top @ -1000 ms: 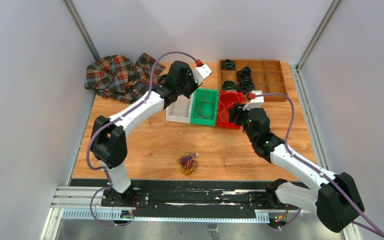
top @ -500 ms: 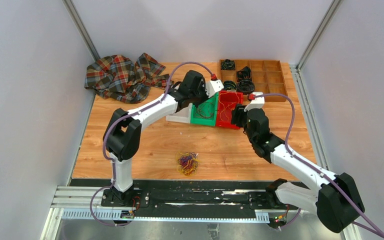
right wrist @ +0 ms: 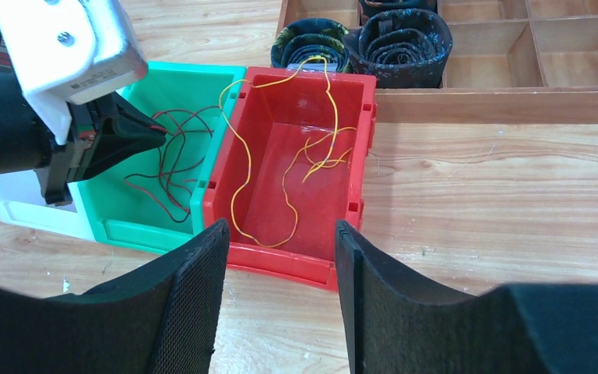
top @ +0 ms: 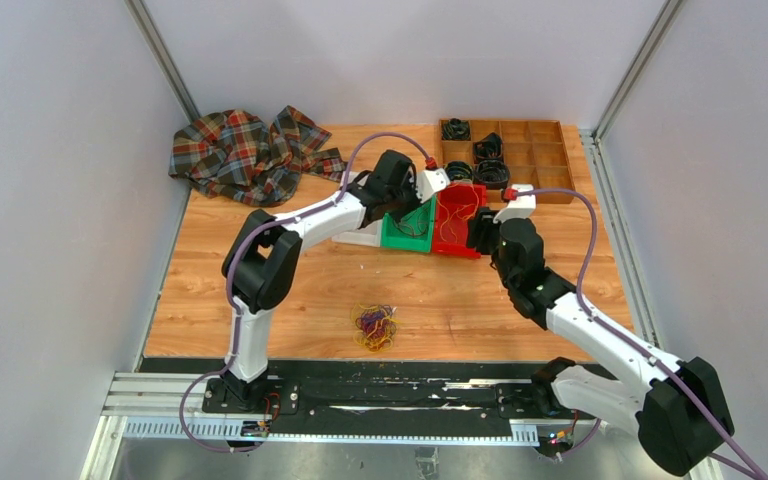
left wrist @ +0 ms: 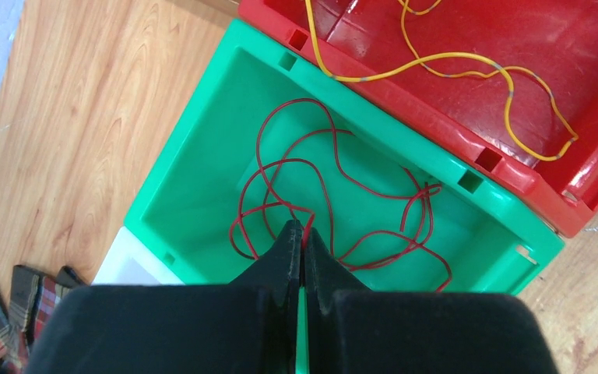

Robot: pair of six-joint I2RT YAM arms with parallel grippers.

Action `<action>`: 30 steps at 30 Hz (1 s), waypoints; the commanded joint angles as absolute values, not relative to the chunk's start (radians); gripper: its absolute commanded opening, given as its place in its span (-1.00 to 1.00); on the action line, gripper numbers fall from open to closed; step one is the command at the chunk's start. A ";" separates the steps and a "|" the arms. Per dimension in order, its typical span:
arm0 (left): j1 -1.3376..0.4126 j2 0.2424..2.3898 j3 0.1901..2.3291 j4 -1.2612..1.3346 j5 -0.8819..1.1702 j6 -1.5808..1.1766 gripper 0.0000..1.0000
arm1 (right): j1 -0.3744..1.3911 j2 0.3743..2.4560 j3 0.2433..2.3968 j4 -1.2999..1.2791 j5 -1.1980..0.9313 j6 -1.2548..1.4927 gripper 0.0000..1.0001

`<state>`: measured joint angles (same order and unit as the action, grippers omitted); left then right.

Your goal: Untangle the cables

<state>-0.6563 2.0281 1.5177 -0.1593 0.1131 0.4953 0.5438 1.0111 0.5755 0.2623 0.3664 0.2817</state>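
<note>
Left jaws are pressed together at the red cable (left wrist: 424,191) in the green bin (left wrist: 195,156); whether they grip it can't be told. Right jaws gape over the yellow cable (right wrist: 323,156). The tangle (top: 374,328) lies on the surface back toward the bases, between both arms.

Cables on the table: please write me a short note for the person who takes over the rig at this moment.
Left gripper: shut, pinching the red cable inside the green bin.
Right gripper: open, empty, hovering at the near side of the red bin.
Done: one red cable is in the green bin. One yellow cable is in the red bin, partly draped over its rim.
Left: the tangle of yellow and purple cables lies near the front edge of the table; neither gripper touches it.
</note>
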 commanded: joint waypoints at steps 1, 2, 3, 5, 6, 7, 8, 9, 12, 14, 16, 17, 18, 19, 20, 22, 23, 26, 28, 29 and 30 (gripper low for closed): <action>-0.661 2.057 1.531 -0.121 0.129 0.492 -0.99 | 0.532 0.985 0.579 0.249 0.372 0.290 0.04; -0.661 2.061 1.530 -0.124 0.125 0.502 -0.99 | 0.532 0.981 0.579 0.246 0.372 0.288 0.04; -0.661 2.063 1.527 -0.123 0.123 0.516 -0.99 | 0.532 0.975 0.580 0.245 0.372 0.288 0.03; -0.661 2.076 1.523 -0.122 0.112 0.539 -0.99 | 0.532 0.963 0.581 0.243 0.371 0.283 0.03; -0.661 2.081 1.525 -0.126 0.112 0.548 -0.99 | 0.532 0.959 0.581 0.240 0.370 0.284 0.03; -0.661 2.086 1.524 -0.131 0.113 0.556 -0.99 | 0.532 0.955 0.583 0.238 0.368 0.283 0.03; -0.661 2.091 1.525 -0.136 0.116 0.559 -0.99 | 0.532 0.951 0.583 0.233 0.365 0.283 0.02; -0.661 2.094 1.527 -0.142 0.118 0.560 -0.99 | 0.532 0.948 0.584 0.229 0.365 0.282 0.02; -0.661 2.101 1.539 -0.165 0.116 0.567 -0.95 | 0.532 0.929 0.583 0.220 0.364 0.279 0.01; -0.660 2.095 1.566 -0.193 0.111 0.570 -0.76 | 0.532 0.917 0.584 0.214 0.365 0.277 0.01; -0.658 2.078 1.594 -0.224 0.111 0.575 -0.61 | 0.531 0.906 0.585 0.212 0.365 0.272 0.01; -0.656 2.067 1.607 -0.238 0.112 0.579 -0.43 | 0.532 0.902 0.585 0.211 0.364 0.271 0.01; -0.653 2.056 1.619 -0.251 0.117 0.583 -0.29 | 0.531 0.899 0.588 0.209 0.363 0.268 0.01; -0.650 2.046 1.635 -0.269 0.121 0.586 -0.15 | 0.532 0.896 0.590 0.208 0.361 0.268 0.01; -0.647 2.038 1.654 -0.290 0.126 0.590 -0.03 | 0.532 0.895 0.592 0.207 0.358 0.268 0.01; -0.638 2.021 1.688 -0.327 0.134 0.590 0.15 | 0.532 0.891 0.596 0.207 0.352 0.266 0.01; -0.633 2.016 1.703 -0.343 0.140 0.590 0.26 | 0.532 0.888 0.598 0.206 0.349 0.265 0.01; -0.615 2.009 1.766 -0.409 0.159 0.573 0.60 | 0.532 0.882 0.600 0.197 0.345 0.265 0.01; -0.607 2.005 1.815 -0.475 0.169 0.580 0.73 | 0.532 0.875 0.602 0.189 0.341 0.262 0.02; -0.606 1.997 1.831 -0.503 0.174 0.589 0.78 | 0.532 0.872 0.601 0.186 0.339 0.261 0.02; -0.606 1.985 1.841 -0.527 0.179 0.597 0.84 | 0.532 0.870 0.601 0.182 0.337 0.259 0.03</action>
